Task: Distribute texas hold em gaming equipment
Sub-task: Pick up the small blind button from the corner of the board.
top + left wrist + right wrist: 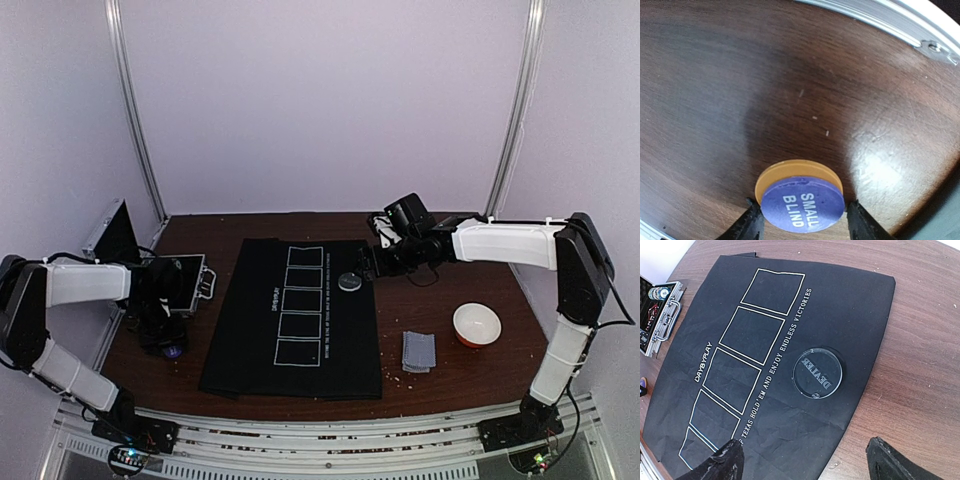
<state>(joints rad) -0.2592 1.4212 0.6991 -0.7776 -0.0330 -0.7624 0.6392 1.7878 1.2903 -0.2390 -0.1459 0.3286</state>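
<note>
- One black mat (290, 330), five white squares (299, 300) printed on it.
- One clear disc (350, 282) on the mat.
- One purple disc (803, 204), one metal case (187, 282) left of the mat.
- One card stack (419, 351), one white bowl (477, 324) right of the mat.

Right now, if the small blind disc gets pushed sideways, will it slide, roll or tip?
The small blind disc seems to lie flat on the smooth wooden table, so it would probably slide rather than roll. It looks thick and rigid, so it likely won't bend between the fingers. Stood on its round edge, it could roll away.
</note>
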